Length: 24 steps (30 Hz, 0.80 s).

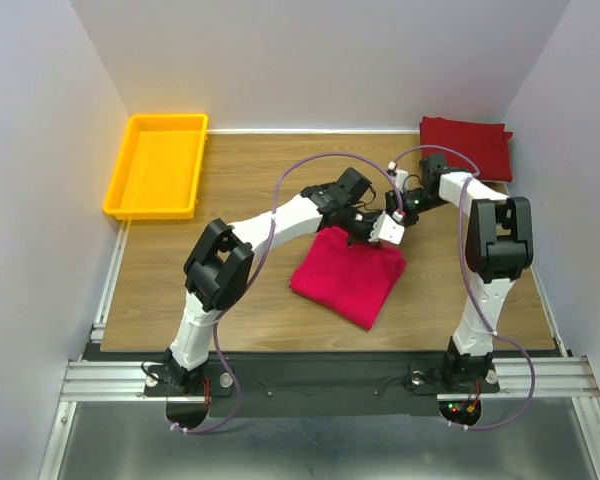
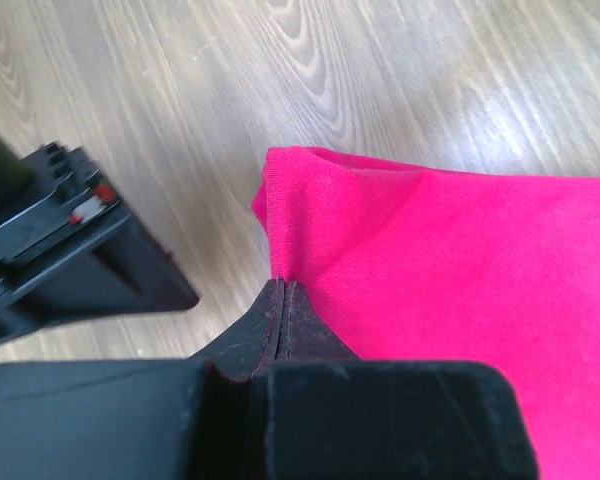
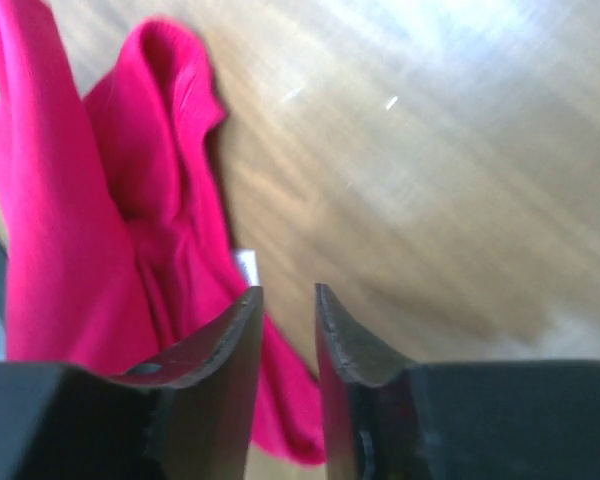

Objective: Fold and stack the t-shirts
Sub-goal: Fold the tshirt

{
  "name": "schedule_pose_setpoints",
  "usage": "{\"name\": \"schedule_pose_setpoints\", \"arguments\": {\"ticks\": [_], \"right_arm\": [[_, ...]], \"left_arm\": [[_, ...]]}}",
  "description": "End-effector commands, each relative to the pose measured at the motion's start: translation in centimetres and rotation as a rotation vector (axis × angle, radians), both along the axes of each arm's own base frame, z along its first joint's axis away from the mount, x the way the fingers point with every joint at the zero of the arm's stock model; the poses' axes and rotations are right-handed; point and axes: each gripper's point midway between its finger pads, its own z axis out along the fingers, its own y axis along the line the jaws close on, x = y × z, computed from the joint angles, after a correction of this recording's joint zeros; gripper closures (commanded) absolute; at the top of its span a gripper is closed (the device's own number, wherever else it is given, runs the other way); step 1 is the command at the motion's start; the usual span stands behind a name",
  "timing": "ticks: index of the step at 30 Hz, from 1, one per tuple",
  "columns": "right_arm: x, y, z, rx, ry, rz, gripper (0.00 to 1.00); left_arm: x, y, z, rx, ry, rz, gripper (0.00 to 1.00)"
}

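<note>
Firmly the left gripper (image 2: 282, 286) pinches the pink t-shirt (image 2: 460, 290); the right gripper (image 3: 288, 293) stands slightly parted, empty, just beside it.

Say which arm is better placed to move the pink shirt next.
Left, probably. The left gripper is shut on the pink shirt at its edge, so it can pull or lift at once. The right gripper is open beside it, holding nothing, and would need to grasp first.

Bright, even light; rt-wrist view blurry

Top cam; 2 wrist close-ups, same tee (image 1: 348, 275)
</note>
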Motion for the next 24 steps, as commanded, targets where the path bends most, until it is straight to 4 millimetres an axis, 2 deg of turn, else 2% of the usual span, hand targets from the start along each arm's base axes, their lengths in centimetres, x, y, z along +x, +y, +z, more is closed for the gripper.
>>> {"name": "schedule_pose_setpoints", "arguments": {"ticks": [1, 5, 9, 16, 21, 24], "right_arm": [[-2.7, 0.6, 2.8, 0.031, 0.026, 0.062, 0.70], [-3.7, 0.7, 3.0, 0.045, 0.066, 0.074, 0.73], [-4.7, 0.7, 2.1, 0.053, 0.116, 0.091, 0.75], [-5.9, 0.2, -2.3, 0.012, 0.195, 0.125, 0.76], [-5.2, -0.1, -4.8, -0.033, 0.185, 0.095, 0.76], [-5.0, -0.3, -5.4, -0.052, 0.185, 0.079, 0.77]], "left_arm": [[-1.0, 0.1, 5.0, -0.085, -0.074, -0.034, 1.00], [-1.2, 0.1, 4.9, -0.083, -0.079, -0.037, 1.00], [-1.3, 0.1, 4.8, -0.082, -0.077, -0.039, 1.00], [-1.5, -0.3, 5.0, -0.086, -0.087, -0.047, 1.00], [-1.8, -0.5, 5.0, -0.086, -0.087, -0.055, 1.00], [-2.0, -0.6, 4.9, -0.086, -0.088, -0.060, 1.00]]}}
